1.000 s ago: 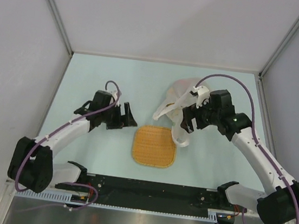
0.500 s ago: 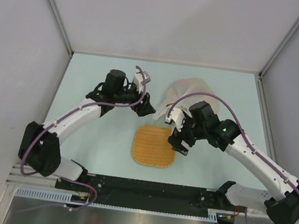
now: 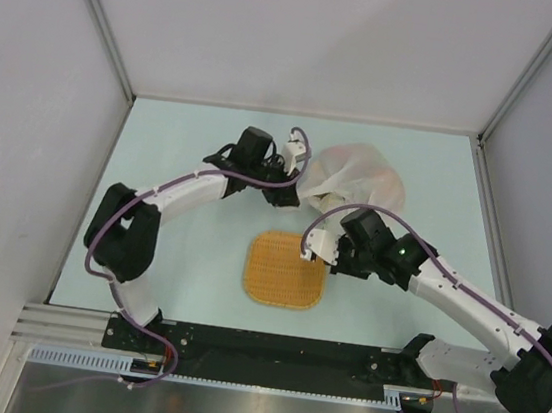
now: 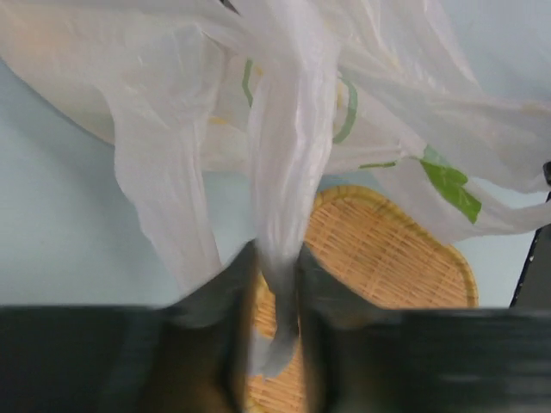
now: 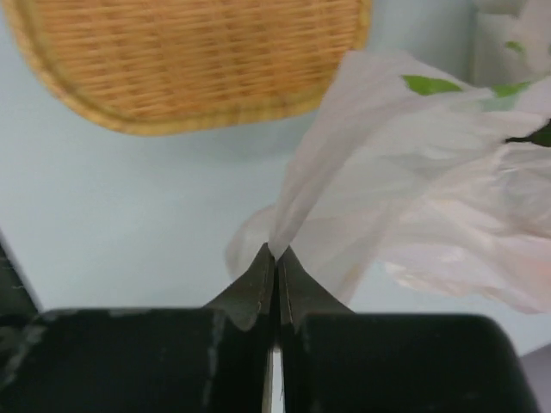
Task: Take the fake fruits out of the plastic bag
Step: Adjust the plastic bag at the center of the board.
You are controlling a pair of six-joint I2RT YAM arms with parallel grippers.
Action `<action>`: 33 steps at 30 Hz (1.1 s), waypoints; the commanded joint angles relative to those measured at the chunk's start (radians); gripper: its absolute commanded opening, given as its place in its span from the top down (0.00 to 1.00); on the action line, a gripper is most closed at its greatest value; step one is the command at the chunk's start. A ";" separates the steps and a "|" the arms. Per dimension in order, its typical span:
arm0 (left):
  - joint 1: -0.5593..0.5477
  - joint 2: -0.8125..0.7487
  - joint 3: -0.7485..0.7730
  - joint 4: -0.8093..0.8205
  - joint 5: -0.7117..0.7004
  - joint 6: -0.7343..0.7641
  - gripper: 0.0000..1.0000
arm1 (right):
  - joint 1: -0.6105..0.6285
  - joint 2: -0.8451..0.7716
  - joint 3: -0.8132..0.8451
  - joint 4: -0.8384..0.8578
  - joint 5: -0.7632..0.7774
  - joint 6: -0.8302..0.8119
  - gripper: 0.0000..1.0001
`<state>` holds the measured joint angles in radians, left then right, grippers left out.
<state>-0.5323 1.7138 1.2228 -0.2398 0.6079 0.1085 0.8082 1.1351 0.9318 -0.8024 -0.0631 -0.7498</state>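
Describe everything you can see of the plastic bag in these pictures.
The plastic bag is thin, crinkly, translucent white film with a few green printed marks. It sits bunched in a rounded heap on the table, beyond the woven mat. The left claw is shut on a twisted strip of it, and the right claw pinches another fold, so both stretches are pulled away from the heap. Faint warm tints show through the film; what is inside cannot be made out.
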 commanded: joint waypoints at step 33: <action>0.282 -0.279 0.287 0.075 0.026 -0.332 1.00 | -0.567 0.169 0.192 1.011 0.019 -0.577 1.00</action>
<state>-0.2466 1.5417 1.6947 -0.1585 0.6083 -0.2184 0.2466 1.4925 1.2297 0.4469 0.0254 -1.3579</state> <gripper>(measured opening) 0.009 0.010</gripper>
